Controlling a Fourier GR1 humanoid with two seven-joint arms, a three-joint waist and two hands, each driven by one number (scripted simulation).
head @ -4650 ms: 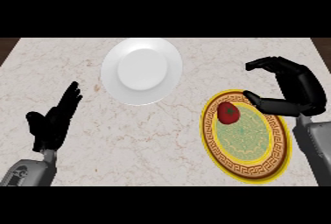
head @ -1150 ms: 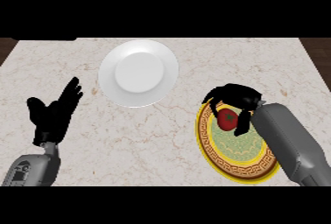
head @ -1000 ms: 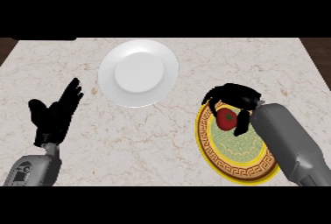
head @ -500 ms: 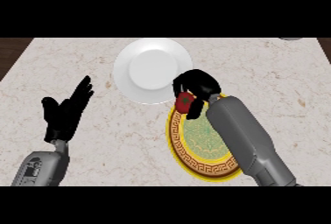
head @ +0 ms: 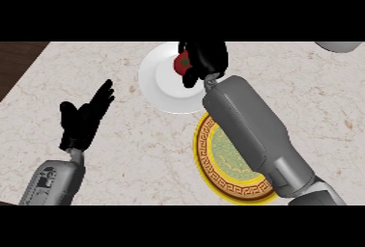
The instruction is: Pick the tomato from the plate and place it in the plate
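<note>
The red tomato (head: 181, 63) is held in my right hand (head: 205, 59), whose fingers curl round it above the plain white plate (head: 161, 86) at the back of the counter. My right forearm stretches across the yellow patterned plate (head: 218, 161), which lies nearer me and has nothing showing on it; the arm hides its right part. My left hand (head: 83, 119) stays open at the left, fingers up, resting.
The counter's marble top ends at a dark wooden strip (head: 16, 60) at the far left. A grey object (head: 343, 46) peeks in at the back right corner.
My right hand closed on the tomato, lifted it off the patterned plate and carried it back and left to above the white plate. The view shifted; the left hand stayed put.
</note>
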